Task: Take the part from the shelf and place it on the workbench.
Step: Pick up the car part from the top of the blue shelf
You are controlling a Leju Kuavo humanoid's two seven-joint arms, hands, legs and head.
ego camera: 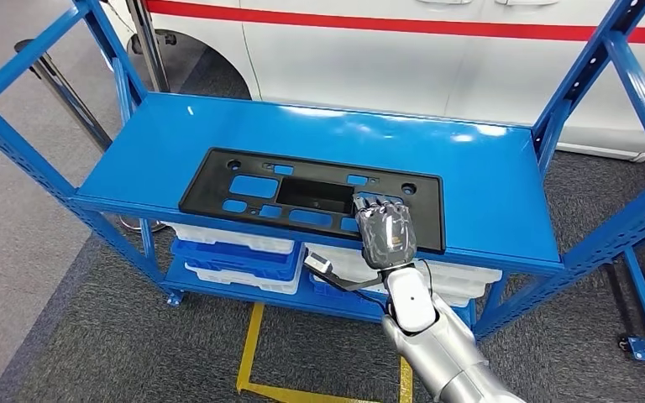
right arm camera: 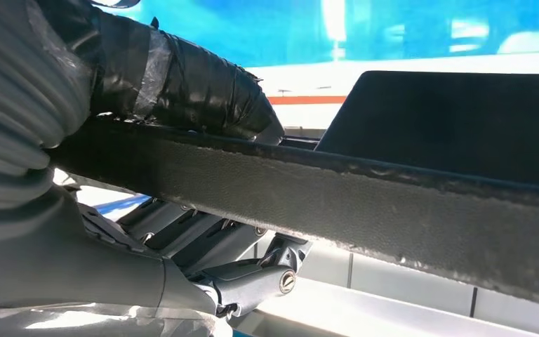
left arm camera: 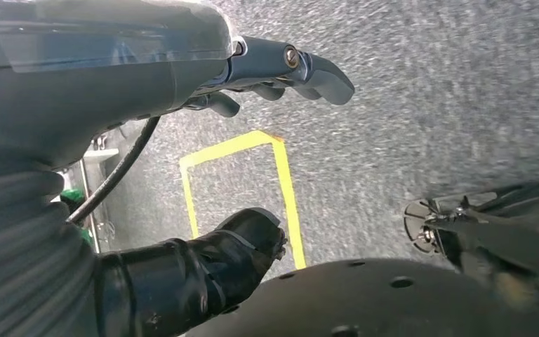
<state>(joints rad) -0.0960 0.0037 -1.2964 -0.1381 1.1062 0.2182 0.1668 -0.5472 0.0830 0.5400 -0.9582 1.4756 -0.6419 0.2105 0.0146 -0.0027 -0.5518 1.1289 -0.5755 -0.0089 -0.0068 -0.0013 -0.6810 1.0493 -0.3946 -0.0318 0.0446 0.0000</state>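
Black plastic mounting panel (ego camera: 311, 197) is held up above the top deck of the blue shelf rack (ego camera: 487, 180), near its front edge. Right hand (ego camera: 384, 231) grips the panel's front rim, thumb (right arm camera: 182, 84) on one face, fingers (right arm camera: 203, 242) curled against the other. Left hand (left arm camera: 182, 140) hangs over grey carpet (left arm camera: 428, 91) with yellow floor tape (left arm camera: 284, 182), fingers apart, holding nothing.
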